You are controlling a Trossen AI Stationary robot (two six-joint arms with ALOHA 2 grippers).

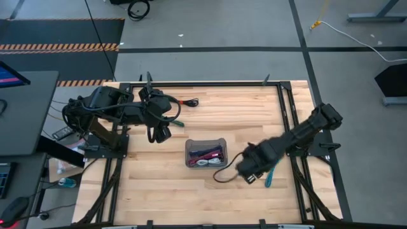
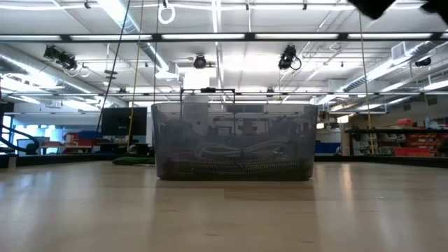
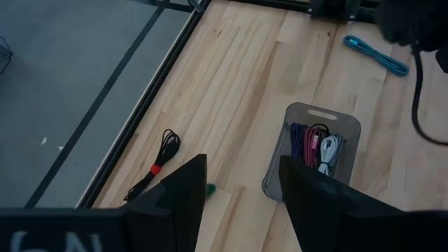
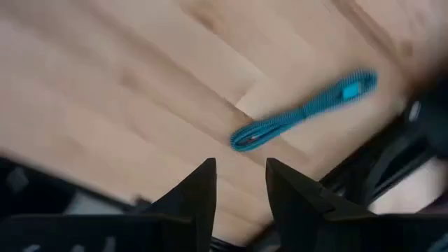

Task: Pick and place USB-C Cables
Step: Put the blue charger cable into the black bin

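Cables are the things to look at on this wooden table [image 1: 159,184]. A see-through grey tray [image 1: 188,147] sits near the middle of the table, and inside it lie a few cables bunched side by side: a purple one [image 3: 297,138], a dark red one [image 3: 311,145] and a white one [image 3: 328,151]. From the low view the tray [image 2: 233,140] stands right in front, with thin cables showing dimly through its wall. A teal cable [image 4: 302,111] lies stretched out on the wood on the right side of the table, well apart from the tray and close to the black frame at the table's edge. A black cable with a red band [image 3: 157,163] lies on the wood near the far edge of the table, by the left arm. A tiny bit of green cable [image 3: 210,189] peeks out just beside a finger of the left gripper. The left gripper [image 3: 239,203] hangs above the table on the far left side, its 2 fingers partly apart with nothing between them. The right gripper [image 4: 239,196] hangs over the wood just beside the teal cable, to the right of the tray, and its 2 fingers are partly apart and hold nothing. The right gripper's own thin dark cord [image 1: 224,173] curls in the air beside it.
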